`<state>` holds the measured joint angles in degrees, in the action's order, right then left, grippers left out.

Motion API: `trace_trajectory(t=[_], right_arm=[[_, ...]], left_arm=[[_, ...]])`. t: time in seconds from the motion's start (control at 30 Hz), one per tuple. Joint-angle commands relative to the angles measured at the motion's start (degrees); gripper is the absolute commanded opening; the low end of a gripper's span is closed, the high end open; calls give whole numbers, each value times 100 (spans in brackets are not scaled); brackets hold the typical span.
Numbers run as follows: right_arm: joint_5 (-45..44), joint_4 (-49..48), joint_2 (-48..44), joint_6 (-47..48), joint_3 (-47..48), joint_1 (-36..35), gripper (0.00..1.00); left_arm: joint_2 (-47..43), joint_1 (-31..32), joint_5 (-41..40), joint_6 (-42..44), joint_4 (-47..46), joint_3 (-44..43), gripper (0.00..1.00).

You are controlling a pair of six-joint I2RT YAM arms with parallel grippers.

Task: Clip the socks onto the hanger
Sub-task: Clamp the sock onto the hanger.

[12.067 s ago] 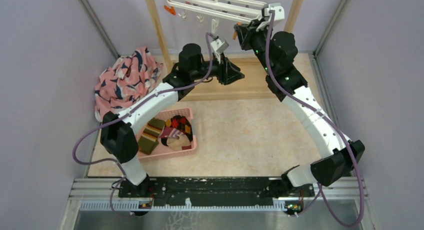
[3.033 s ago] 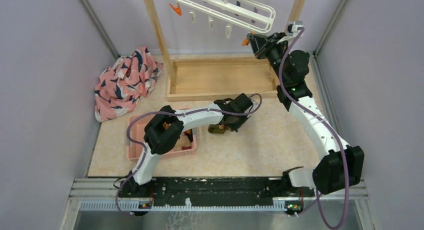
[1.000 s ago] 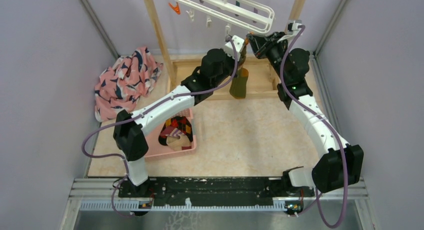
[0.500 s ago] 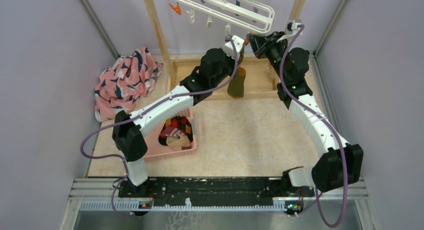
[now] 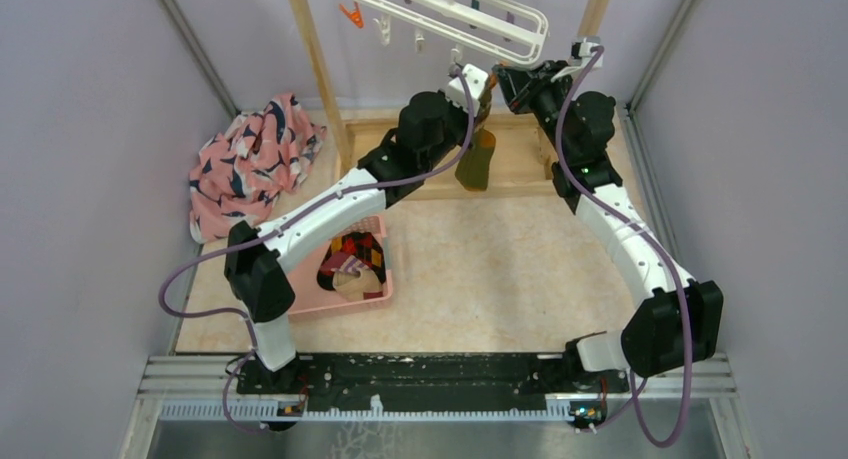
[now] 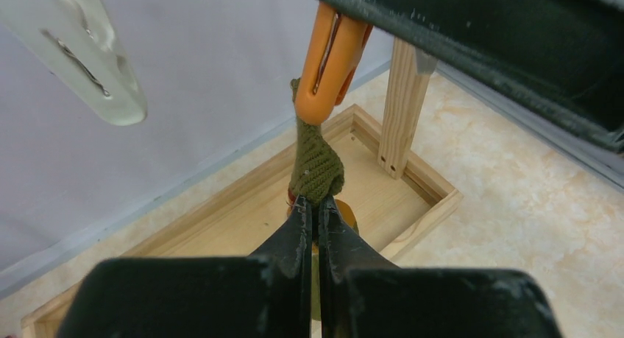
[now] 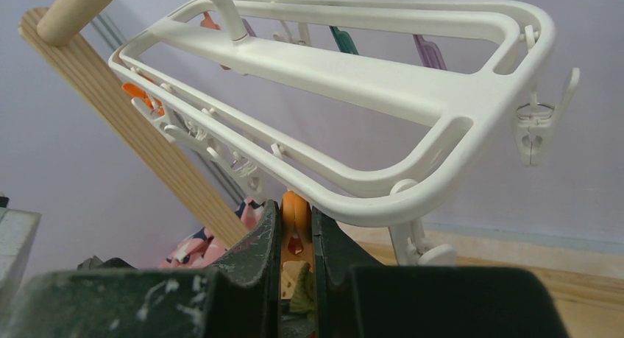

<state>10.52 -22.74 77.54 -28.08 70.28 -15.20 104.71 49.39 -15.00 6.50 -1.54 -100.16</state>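
Now that the olive-green sock (image 6: 316,161) has been lifted off the table, its cuff sits in the mouth of the orange clip (image 6: 329,65) at the right end of the hanger (image 7: 368,80), so clipping looks close. The left gripper (image 6: 315,214) is clamped on the sock just below, while the right gripper (image 7: 294,231) pinches the clip. Both crowd near the wooden post (image 6: 401,102), leaving open room only downward.

**Camera Positions, Three Views**

Top external: high behind arm bases, looked down over whole desk (image 5: 500,269). Left wrist: close, looked along its jaws at the orange clip (image 6: 316,95). Right wrist: close at hanger's end, looked over its top, same clip shared.
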Motion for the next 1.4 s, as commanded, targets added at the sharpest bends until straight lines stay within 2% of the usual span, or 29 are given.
trace_trajectory(t=[0.0,0.3,0.87,1.37], right_arm=[[48,1362,176,233,-121,66,0],[11,1428,191,246,-102,70,0],[73,1371,259,224,-110,68,0],[109,1338,261,200,-127,70,0]], left_arm=[[-155,-17,-41,147,-197,-378,0],[57,-8,-106,197,-189,-679,0],[255,30,303,-126,-41,-927,0],[107,54,284,-212,-139,-924,0]])
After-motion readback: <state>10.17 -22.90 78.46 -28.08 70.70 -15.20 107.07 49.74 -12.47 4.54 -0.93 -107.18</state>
